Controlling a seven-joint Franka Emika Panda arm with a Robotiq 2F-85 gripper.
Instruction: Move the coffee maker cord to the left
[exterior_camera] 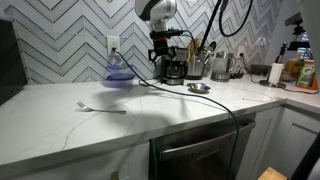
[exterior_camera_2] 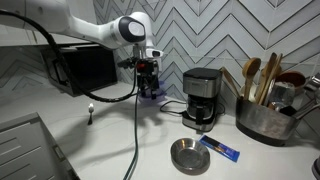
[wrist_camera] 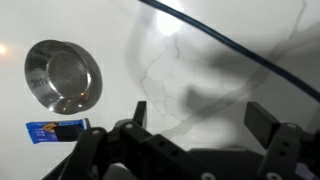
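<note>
Over white counter [exterior_camera: 60, 112], gripper [wrist_camera: 200, 118] hangs downward, jaws spread.

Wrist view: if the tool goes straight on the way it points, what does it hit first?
Bare white countertop, most likely: nothing lies between the tool fingers. The dark cord and steel bowl sit off that line. Height is unclear.
</note>
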